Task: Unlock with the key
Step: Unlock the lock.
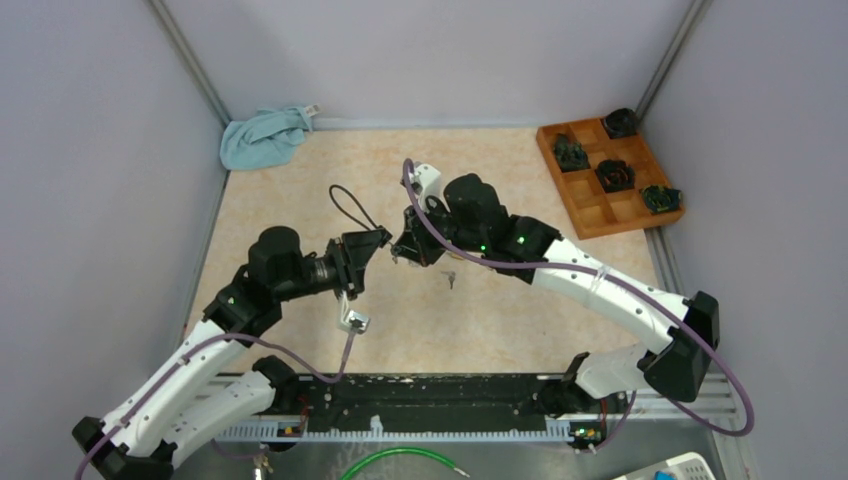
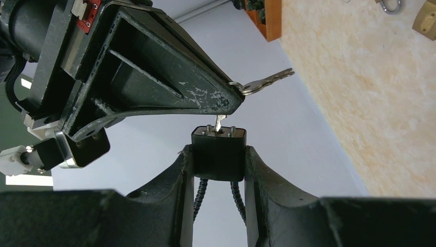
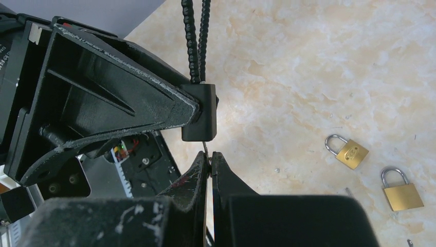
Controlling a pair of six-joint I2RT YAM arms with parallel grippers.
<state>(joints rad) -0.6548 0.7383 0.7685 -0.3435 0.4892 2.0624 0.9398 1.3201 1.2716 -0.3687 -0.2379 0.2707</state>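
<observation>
grasping the black lock point(image 2: 218, 141) by its two flat sides with the left claw point(image 2: 219, 157), pressing one finger on each flank and holding it up off the surface point(image 1: 470, 170) near the middle of the workspace. pointing the keyhole end of the lock toward the right claw point(image 3: 208, 160), with the looped cable point(image 3: 195, 36) trailing out of the opposite end and running back between the left fingers. clenching the right claw tight on the key point(image 2: 220, 122), pinching its head between the fingertips so that only a short stretch of blade is showing. meeting the keyhole face of the lock with the key tip, right between two small studs there; not being able to tell how deep the blade is sitting. carrying a second key point(image 2: 267, 81) on the same ring, sticking out sideways past the right fingertip. showing a brass padlock point(image 3: 352, 153) and a second brass padlock point(image 3: 402, 194) lying flat and near each other on the surface below, shackles closed, well apart from the held lock. showing also a wooden tray point(image 1: 590, 215) with dark items in its compartments at the far right corner, and a crumpled blue cloth point(image 1: 262, 138) at the far left corner by the wall.
</observation>
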